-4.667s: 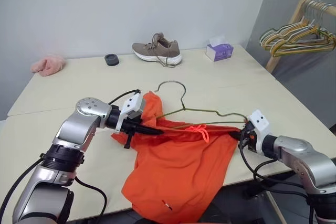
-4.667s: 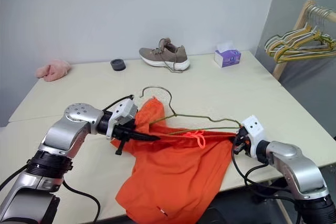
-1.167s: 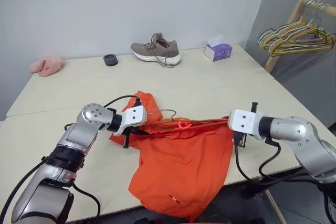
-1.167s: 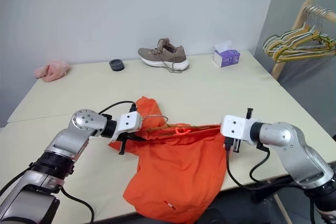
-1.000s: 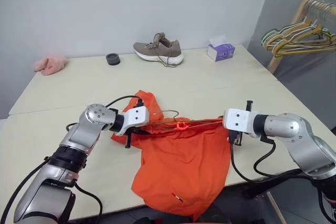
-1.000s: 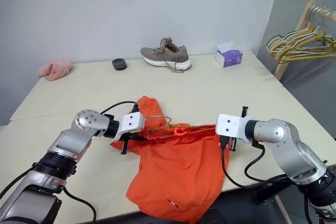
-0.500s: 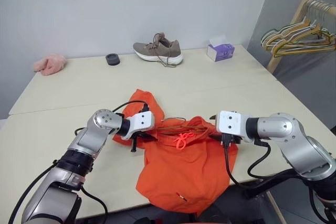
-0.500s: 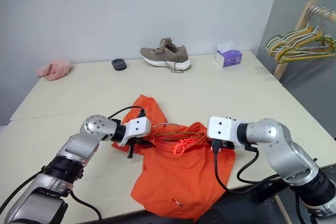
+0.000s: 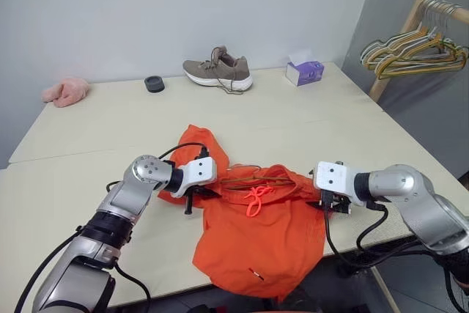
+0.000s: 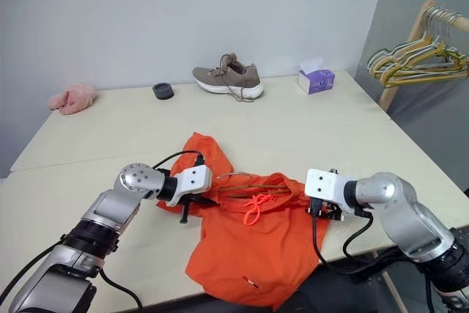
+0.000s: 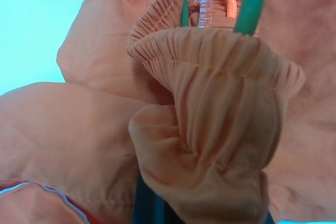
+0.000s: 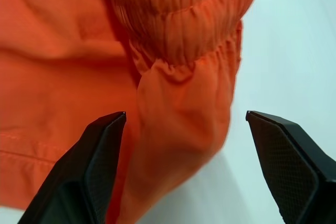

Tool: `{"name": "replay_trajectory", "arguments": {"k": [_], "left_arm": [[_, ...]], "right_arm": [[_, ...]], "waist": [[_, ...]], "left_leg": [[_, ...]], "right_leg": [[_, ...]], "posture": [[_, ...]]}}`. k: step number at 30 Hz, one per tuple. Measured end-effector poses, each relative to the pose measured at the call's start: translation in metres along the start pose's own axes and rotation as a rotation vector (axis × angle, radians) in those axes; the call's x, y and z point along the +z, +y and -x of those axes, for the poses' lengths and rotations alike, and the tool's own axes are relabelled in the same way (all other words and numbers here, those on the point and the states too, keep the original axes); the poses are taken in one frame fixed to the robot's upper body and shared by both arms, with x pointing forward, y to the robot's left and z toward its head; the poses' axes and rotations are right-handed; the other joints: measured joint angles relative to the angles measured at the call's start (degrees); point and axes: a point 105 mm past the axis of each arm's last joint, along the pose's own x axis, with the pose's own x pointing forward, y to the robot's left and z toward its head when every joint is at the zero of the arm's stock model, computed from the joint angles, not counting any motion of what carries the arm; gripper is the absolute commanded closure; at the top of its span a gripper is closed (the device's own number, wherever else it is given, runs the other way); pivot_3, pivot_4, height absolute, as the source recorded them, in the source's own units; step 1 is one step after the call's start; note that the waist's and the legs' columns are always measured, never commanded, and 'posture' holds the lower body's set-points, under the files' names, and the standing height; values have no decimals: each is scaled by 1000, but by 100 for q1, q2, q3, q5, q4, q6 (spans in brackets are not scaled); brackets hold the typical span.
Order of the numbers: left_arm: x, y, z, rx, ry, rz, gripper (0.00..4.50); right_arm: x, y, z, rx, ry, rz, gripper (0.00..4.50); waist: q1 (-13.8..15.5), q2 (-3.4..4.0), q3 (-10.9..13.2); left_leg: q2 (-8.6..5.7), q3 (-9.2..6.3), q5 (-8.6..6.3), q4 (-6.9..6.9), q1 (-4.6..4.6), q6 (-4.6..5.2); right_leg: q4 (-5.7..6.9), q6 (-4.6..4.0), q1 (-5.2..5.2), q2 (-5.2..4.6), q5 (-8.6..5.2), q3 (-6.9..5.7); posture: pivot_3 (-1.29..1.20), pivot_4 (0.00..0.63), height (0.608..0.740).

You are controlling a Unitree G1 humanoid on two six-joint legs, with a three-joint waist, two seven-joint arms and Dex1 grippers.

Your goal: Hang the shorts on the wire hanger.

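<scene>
Two grippers sit at the two ends of my bright orange cloth shorts (image 9: 256,229), which lie bunched on the near edge of the pale table (image 9: 88,137) and spill over its front. On the left, my left gripper (image 9: 196,193) is clamped tight on a fold of the gathered waistband, with the wire running into the waist opening. The thin olive-gold wire hanger (image 9: 253,178) lies flat across the top of the shorts, its long side running left to right from one gripper toward the other. A small neon pink-orange cord (image 9: 255,197) curls just under it.

On the right, my right gripper (image 9: 331,204) has its two black fingers (image 12: 100,156) spread wide and holds nothing. The right end of the waistband sits just in front of it, between the open fingers but not touching them. That gripper is nearest to the loose end, so I think it should take that end next.

Farther back I see a fuzzy pink cloth (image 9: 66,91) at far left, a small black ring (image 9: 154,83), a tan shoe (image 9: 218,70) and a purple tissue box (image 9: 305,72). A wooden rack of hangers (image 9: 414,45) stands at far right. None of them is in my way.
</scene>
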Motion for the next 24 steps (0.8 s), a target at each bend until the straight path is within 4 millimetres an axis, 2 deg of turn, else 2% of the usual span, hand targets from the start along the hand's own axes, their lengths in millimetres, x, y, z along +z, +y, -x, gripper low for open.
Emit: {"name": "replay_trajectory", "arguments": {"k": [4, 8, 15, 16, 19, 24], "left_arm": [[1, -1, 0, -14, -1, -1, 4500], [2, -3, 0, -26, -5, -2, 4500], [7, -8, 0, -43, -34, 28, 4500], [7, -8, 0, -43, -37, 36, 4500], [8, -9, 1, -38, -61, 65, 4500], [16, -8, 4, -46, -146, 135, 3107]], "right_arm": [[-3, -5, -10, 40, 6, 10, 595], [-4, -8, -20, 86, 3, 15, 1835], [1, -8, -19, 164, -10, 30, 4344], [1, -7, -19, 175, -11, 29, 4474], [0, -6, -18, 183, -12, 23, 4474], [0, -3, -16, 203, -18, 4, 4500]], "waist": [[8, 0, 0], [11, 0, 0], [21, 0, 0], [24, 0, 0], [26, 1, 0], [24, 1, 0]], "left_leg": [[1, -4, 0, 0, 0, 0], [1, -4, 0, 0, 0, 0], [2, -7, 0, 0, 0, 0], [1, -7, 0, 0, 0, 0], [1, -8, 0, 0, 0, 0], [1, -10, 0, 1, -1, 0]], "right_leg": [[0, 0, 0, 0, 0, -4], [0, -1, 0, -1, 0, -4], [2, -1, 1, -2, 0, -6], [2, -1, 1, -2, 0, -7], [3, -1, 1, -3, 0, -7], [3, -1, 1, -3, 0, -9]], "posture": [[-262, 0, 740], [-253, 0, 740], [-245, 0, 740], [-245, 0, 740], [-250, 0, 740], [-257, 0, 740]]}}
